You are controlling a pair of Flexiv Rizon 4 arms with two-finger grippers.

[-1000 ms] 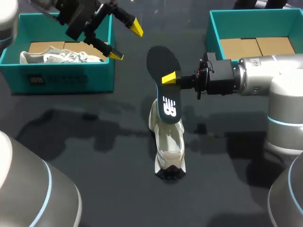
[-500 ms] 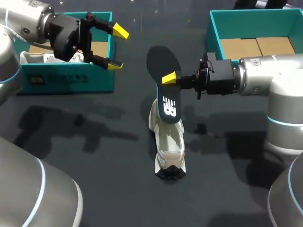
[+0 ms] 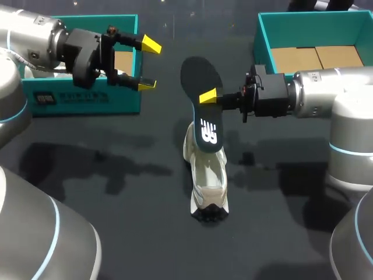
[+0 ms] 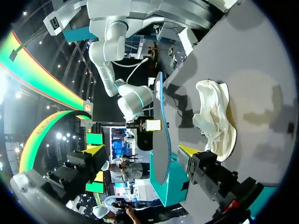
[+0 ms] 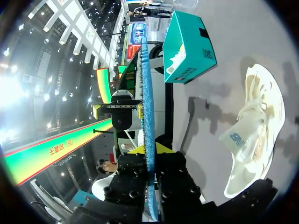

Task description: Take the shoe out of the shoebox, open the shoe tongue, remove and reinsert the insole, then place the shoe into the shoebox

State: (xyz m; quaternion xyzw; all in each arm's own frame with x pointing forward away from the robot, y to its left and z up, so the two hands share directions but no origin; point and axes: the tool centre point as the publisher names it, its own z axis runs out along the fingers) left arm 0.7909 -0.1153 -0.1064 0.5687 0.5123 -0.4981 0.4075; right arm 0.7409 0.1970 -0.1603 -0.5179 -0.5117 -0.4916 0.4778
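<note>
Our right gripper (image 3: 206, 97) is pinching the insole (image 3: 200, 76) above the shoe (image 3: 208, 184); our left gripper (image 3: 148, 64) is hovering, fingers wide.

Dark table (image 3: 116, 221) — the white shoe (image 5: 179, 57) being worked on.

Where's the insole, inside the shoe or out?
Out: the right gripper holds the insole in the air, apart from the shoe.
</note>
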